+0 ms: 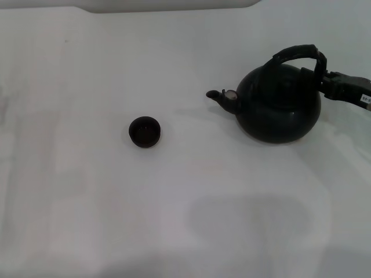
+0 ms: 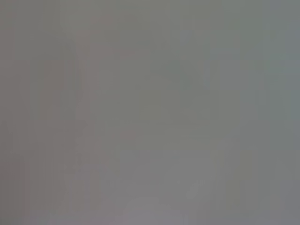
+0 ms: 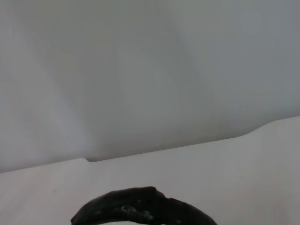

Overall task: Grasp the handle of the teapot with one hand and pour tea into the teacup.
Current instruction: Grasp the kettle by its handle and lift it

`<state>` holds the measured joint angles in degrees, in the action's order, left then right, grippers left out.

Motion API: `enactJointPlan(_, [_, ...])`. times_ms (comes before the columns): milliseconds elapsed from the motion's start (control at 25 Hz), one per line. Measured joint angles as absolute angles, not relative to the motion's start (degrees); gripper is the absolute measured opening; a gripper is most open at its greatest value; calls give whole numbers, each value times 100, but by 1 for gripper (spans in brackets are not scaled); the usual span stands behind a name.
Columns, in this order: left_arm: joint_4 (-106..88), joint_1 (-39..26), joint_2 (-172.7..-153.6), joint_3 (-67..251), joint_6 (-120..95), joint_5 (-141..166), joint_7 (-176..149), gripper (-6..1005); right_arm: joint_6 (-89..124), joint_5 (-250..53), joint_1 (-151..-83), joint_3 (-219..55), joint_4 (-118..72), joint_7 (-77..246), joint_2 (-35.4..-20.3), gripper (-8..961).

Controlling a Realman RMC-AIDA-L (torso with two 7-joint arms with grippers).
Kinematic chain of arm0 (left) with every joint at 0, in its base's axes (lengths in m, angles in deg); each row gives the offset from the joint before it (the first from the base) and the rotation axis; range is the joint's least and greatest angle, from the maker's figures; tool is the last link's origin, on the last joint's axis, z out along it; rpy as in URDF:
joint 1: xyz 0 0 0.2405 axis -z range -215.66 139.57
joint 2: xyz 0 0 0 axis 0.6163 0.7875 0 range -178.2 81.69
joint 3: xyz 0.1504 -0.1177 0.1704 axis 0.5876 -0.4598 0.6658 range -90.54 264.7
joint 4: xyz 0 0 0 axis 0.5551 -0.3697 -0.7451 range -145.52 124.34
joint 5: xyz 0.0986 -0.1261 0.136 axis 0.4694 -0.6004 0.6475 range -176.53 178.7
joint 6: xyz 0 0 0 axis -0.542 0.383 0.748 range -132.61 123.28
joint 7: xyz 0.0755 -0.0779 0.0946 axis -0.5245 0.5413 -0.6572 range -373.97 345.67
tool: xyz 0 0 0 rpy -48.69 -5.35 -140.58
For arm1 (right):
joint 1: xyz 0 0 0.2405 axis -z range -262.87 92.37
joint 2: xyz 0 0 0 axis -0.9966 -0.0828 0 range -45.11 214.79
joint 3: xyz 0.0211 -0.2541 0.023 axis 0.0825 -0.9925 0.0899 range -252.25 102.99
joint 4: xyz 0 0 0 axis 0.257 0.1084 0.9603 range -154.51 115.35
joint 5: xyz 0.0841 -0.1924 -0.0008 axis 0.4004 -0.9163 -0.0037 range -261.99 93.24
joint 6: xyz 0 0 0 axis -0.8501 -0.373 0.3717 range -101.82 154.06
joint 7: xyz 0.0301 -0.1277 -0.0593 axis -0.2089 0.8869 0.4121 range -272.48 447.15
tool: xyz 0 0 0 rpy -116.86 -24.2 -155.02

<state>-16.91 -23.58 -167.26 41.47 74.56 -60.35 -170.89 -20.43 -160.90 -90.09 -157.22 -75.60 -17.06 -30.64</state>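
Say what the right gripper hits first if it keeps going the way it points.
Most likely the handle of the teapot: the right gripper comes in from the robot's right, level with the hoop's rear end. Contact can't be confirmed; depth is unclear.

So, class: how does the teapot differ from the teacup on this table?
The teapot is far larger than the teacup. The teapot has a spout and an arched handle; the teacup has neither. The right claw is at the teapot's handle, while the teacup stands alone. Both are dark, round and upright.

Black ribbed arched handle [image 3: 140, 208] cut by right wrist frame edge; right end effector [image 1: 324, 78] fingers hidden behind it.
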Motion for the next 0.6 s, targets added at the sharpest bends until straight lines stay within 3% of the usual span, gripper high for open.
enactJointPlan(600, [-1692, -2354, -16717, 4147, 7488, -6035, -17084, 883, -2143, -15966, -8989, -15718, -7526, -1663, -3049, 330])
